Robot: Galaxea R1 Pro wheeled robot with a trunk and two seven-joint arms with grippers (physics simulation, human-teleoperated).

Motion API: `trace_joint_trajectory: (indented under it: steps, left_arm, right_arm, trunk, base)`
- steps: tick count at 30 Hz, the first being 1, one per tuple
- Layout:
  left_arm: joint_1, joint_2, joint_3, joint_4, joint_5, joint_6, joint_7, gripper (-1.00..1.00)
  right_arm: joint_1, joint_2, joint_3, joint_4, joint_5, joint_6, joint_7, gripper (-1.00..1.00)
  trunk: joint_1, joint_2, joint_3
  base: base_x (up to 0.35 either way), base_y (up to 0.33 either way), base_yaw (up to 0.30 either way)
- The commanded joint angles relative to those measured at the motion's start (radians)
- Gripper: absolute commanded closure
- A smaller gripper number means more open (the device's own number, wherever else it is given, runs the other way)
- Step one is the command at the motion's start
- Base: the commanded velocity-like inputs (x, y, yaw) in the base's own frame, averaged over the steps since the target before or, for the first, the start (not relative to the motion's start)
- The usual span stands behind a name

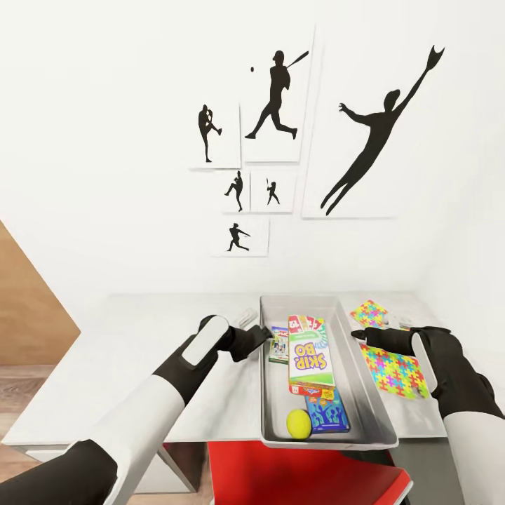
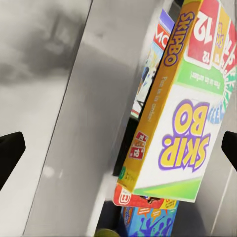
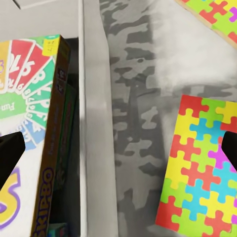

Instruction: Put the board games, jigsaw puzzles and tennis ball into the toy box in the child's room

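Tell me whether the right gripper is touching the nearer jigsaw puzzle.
Cannot tell. In the right wrist view the right gripper is open, one fingertip overlapping the nearer jigsaw puzzle, but neither contact nor a gap shows plainly.

A plain white wall [image 1: 105, 140] takes up the upper two-thirds of the frame, evenly and brightly lit. At its centre hangs a cluster of white panels [image 1: 277, 105] printed with black silhouettes of baseball players: a batter at the top, a pitcher to its left, three smaller figures below, and a large leaping catcher [image 1: 372, 147] at the right. At the left edge a slanted tan wooden panel [image 1: 31, 301] shows, with a strip of wood floor [image 1: 21, 389] beneath it. A pale grey surface [image 1: 140, 351] spans the lower half. At the bottom centre sits a red piece of furniture [image 1: 280, 477].
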Motion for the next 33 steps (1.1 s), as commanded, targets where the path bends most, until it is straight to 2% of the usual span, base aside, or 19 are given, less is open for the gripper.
trace_joint_trajectory:
  steps: [1, 13, 20, 24, 33]
  left_arm:
    - [-0.001, 0.000, -0.001, -0.001, 0.008, 0.000, 0.009, -1.00]
    - [-0.003, 0.000, -0.053, -0.043, 0.015, 0.000, 0.013, -1.00]
    - [-0.022, 0.000, -0.121, -0.074, 0.016, 0.001, 0.045, -1.00]
    - [-0.027, 0.000, -0.142, -0.085, 0.016, 0.001, 0.059, -1.00]
    - [-0.032, 0.000, -0.160, -0.092, 0.018, 0.001, 0.069, -1.00]
  right_arm:
    - [-0.001, 0.000, -0.001, -0.001, -0.007, 0.006, -0.001, -1.00]
    - [0.000, 0.002, -0.001, 0.000, -0.007, 0.006, -0.001, -1.00]
    - [0.000, 0.004, -0.001, 0.000, -0.007, 0.006, -0.001, -1.00]
    - [0.000, 0.005, -0.001, 0.000, -0.007, 0.006, -0.001, -1.00]
    - [0.000, 0.005, 0.000, -0.002, -0.009, 0.006, 0.000, -1.00]
  trunk:
    - [0.001, -0.002, -0.002]
    - [0.001, -0.002, -0.002]
    - [0.001, -0.002, -0.002]
    - [0.001, -0.002, -0.002]
    - [0.001, -0.002, -0.002]
  base:
    - [0.000, 0.000, 0.000]
    - [0.000, 0.000, 0.000]
    - [0.000, 0.000, 0.000]
    - [0.000, 0.000, 0.000]
    - [0.000, 0.000, 0.000]
